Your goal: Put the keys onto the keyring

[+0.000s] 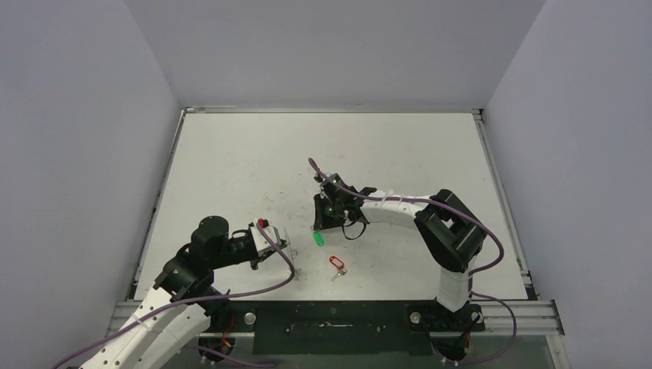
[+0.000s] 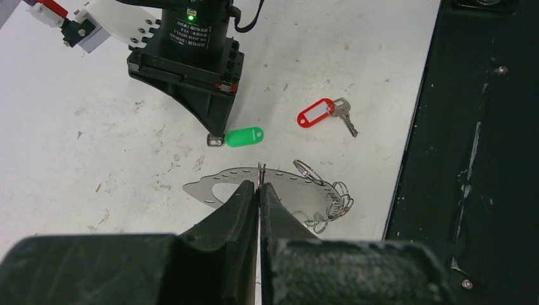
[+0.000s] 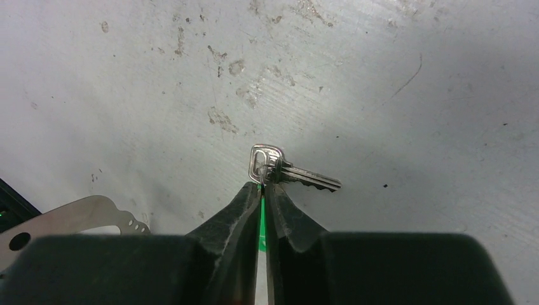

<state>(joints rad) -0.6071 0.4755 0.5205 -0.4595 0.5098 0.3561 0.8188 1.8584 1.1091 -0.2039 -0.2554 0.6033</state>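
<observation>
My right jaws stand nearly together, pinching the green-tagged key (image 3: 279, 169) by the very edge of its head. The blade points away from me, low against the tabletop (image 2: 95, 159), and the green tag (image 2: 245, 136) trails beside my tips. That is my first worry: the hold is so thin and so near my tips that the key could pivot or spring out as I lift, and the tag's drag could twist it further. My left jaws are shut on the top edge of a thin metal plate (image 2: 289, 184) that carries the wire loops. The keyring (image 2: 306, 170) sits on it just right of my tips, with more small loops bunched at the plate's far end. This too is an edge grip, so if the key presses against the ring the plate may swing in my hold. Then the loop would tilt away instead of letting the key through. The wire is pale and fine against the white surface, so I could easily misjudge where it opens. My two arms work close together here, and a careless approach could knock one against the other. The red-tagged key (image 2: 316, 115) lies loose near the black rail (image 2: 483, 159), where a sweep of my wrist might push it off the tabletop.
</observation>
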